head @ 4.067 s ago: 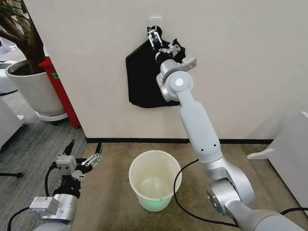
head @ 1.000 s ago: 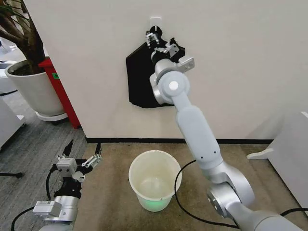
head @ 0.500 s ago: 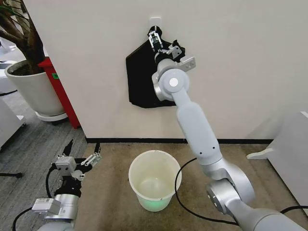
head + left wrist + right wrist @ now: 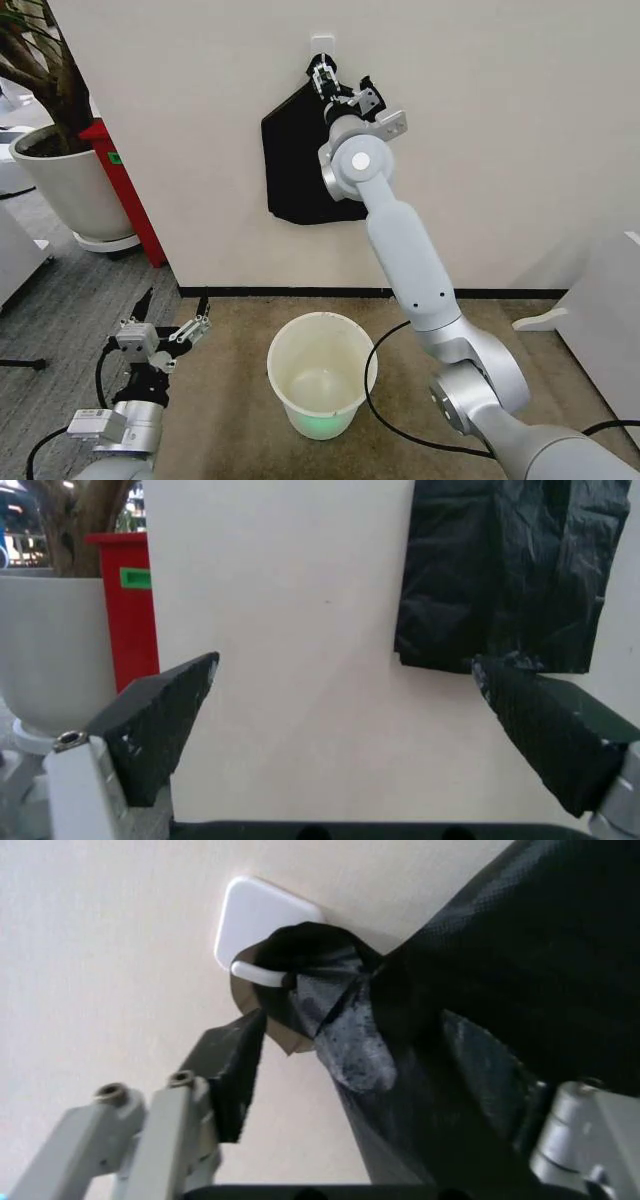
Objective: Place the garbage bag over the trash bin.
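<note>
Right gripper (image 4: pixel 322 78) jaws spread around hooked garbage bag (image 4: pixel 295 160); left gripper (image 4: pixel 170 325) released.

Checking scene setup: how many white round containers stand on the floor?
2: the small white plastic trash bin by the wall, centre; a large white plant pot far left. Others may be hidden.
</note>
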Motion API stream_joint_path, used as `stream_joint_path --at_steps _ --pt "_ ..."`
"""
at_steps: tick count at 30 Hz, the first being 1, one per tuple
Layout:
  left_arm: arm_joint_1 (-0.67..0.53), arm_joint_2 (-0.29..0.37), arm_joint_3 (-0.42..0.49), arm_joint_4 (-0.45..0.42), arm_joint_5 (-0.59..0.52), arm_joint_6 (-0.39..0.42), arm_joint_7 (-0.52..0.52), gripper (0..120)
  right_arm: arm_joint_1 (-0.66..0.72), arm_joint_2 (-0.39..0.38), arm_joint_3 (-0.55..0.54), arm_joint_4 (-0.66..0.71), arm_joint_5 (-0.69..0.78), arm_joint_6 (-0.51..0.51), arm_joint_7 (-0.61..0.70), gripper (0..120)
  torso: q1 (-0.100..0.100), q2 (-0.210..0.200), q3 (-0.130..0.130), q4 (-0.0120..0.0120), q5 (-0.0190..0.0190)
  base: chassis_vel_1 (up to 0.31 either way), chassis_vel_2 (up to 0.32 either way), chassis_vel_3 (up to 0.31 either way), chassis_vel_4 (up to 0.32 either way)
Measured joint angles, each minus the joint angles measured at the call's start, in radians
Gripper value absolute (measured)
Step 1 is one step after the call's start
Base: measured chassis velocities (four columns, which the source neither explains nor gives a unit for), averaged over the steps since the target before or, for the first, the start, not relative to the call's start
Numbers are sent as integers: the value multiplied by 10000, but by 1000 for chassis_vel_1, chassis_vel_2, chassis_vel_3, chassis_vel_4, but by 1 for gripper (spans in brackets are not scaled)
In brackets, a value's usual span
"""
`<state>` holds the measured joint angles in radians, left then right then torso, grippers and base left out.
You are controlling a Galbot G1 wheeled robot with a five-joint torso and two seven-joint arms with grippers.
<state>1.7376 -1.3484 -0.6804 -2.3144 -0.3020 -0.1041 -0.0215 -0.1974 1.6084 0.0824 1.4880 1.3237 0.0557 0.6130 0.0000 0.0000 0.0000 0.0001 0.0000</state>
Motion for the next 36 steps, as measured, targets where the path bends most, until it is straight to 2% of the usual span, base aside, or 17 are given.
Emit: stream_joint_path --at_steps 3,5,7,13,15,20,36 --pt "0 -15 1 11 11 -5 2 100 34 0 -5 -38 -8 -1 0 55 0 0 0 0 0 0 0 0 0" --pt "1 -30 3 12 31 -15 4 100 84 -1 -3 -99 -8 -1 22 45 0 0 0 -1 0 0 0 0 0" --pt "5 -31 3 12 34 -17 5 100 87 -1 -4 -106 -5 -1 39 43 0 0 0 -1 0 0 0 0 0" --pt "15 -34 19 -8 61 -26 5 100 98 -3 -6 -104 75 -1 256 21 0 0 0 -1 1 0 0 0 0" --pt "16 -31 26 -9 66 -26 5 100 93 -3 -11 -84 82 -1 276 18 0 0 0 -1 0 0 0 0 0" --pt "17 -2 48 -25 86 -27 6 100 74 -3 -18 -52 88 -2 384 1 0 0 0 0 0 0 0 0 0" --pt "48 -79 11 17 106 -150 45 100 -402 -3 -403 619 280 4 940 0 0 0 0 -1 0 0 0 0 0"
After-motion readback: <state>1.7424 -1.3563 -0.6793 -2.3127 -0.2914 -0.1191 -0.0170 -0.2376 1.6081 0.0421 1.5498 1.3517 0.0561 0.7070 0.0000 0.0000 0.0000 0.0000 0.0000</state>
